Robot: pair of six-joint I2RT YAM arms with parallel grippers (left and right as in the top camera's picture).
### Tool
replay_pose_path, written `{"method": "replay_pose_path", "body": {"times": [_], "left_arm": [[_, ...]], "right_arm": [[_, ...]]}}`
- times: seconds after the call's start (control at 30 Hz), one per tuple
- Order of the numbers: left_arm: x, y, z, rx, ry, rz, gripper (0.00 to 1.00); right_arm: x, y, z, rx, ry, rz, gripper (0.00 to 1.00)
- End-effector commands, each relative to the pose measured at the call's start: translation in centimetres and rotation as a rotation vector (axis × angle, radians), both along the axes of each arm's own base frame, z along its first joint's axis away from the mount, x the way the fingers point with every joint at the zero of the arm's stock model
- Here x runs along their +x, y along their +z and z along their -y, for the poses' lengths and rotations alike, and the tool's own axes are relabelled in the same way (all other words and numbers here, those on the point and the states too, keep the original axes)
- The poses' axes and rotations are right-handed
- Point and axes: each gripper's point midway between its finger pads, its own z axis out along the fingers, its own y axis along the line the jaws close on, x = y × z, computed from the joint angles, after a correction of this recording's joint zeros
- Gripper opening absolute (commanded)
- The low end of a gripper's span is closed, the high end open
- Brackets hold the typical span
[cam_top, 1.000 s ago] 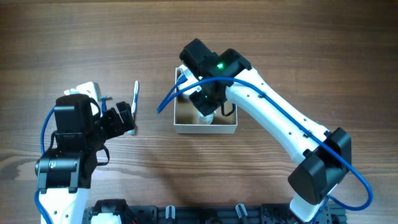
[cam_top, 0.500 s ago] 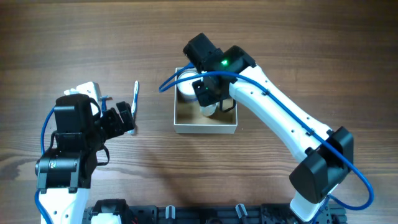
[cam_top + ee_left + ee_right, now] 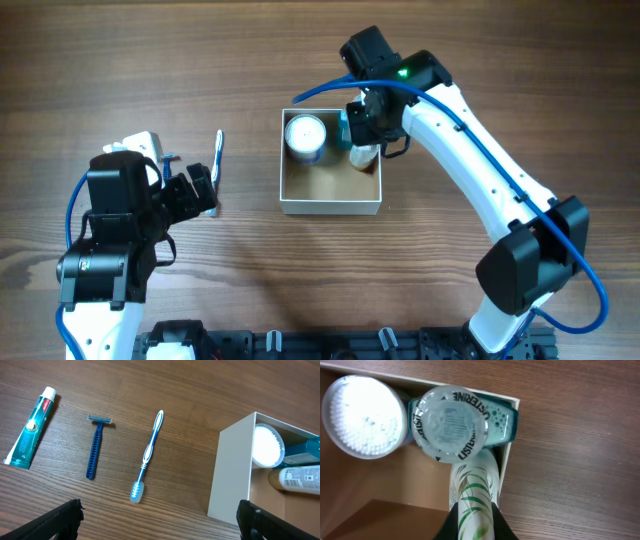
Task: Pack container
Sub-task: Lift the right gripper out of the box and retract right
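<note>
Now the container (image 3: 330, 208) holds a jar (image 3: 304, 135), mouthwash (image 3: 451, 422) and bottle (image 3: 472, 485).

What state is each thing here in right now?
container: open-topped, three items inside
white jar: upright, in container
Listerine bottle: upright, capped
leaf-print bottle: in container, held by right gripper
left gripper: open, empty
toothbrush: lying on table
razor: lying on table
toothpaste: capped, lying on table

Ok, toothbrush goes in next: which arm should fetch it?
Left. The left gripper hangs open beside the toothbrush; the right gripper is at the box, shut on a bottle.
</note>
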Motion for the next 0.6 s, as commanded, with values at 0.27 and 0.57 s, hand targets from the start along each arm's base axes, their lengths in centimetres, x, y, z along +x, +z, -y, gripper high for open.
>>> {"method": "replay_pose_path", "body": {"times": [0.27, 0.57], "left_arm": [[0.2, 0.6, 0.0, -0.002, 0.006, 0.014, 1.00], [0.2, 0.6, 0.0, -0.002, 0.005, 0.014, 1.00]], "right_arm": [[0.0, 0.8, 1.3, -0.066, 0.076, 0.029, 0.44], [0.3, 1.8, 0.7, -0.046, 0.104, 0.069, 0.52]]}}
